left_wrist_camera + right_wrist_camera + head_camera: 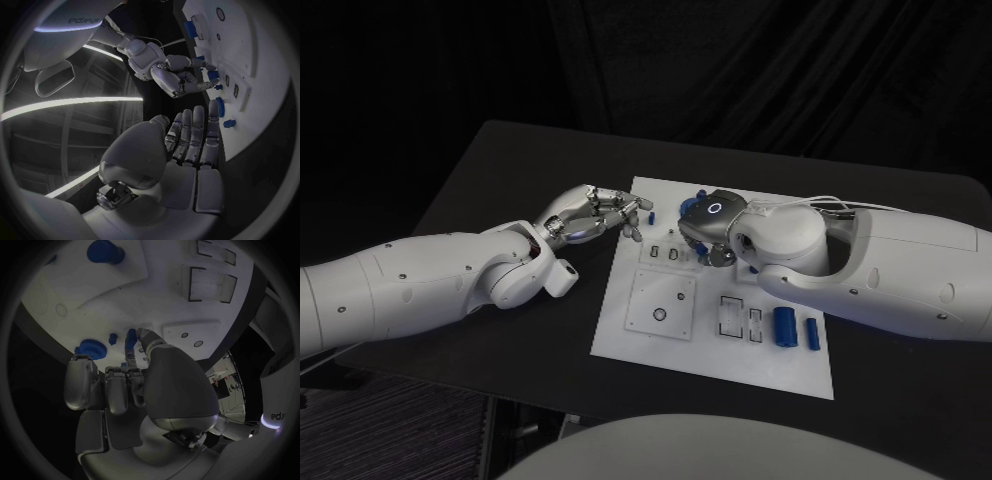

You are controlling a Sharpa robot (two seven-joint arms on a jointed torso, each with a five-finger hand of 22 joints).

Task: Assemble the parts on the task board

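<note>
Two blue parts [798, 328] lengthwise along task board [718, 360]'s right edge; hands' grasp unclear.

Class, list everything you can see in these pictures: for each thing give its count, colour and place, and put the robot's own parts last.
Table: one, black, under everything.
Task board: one, white, middle of the table.
Blue bars: two, blue, side by side near the board's right edge.
Small blue parts: several, exact count unclear, blue, at the board's far end by the hands.
Left hand: one, silver, at the board's far left edge, fingers apart.
Right hand: one, silver, over the board's far end, pinching a small blue part.
</note>
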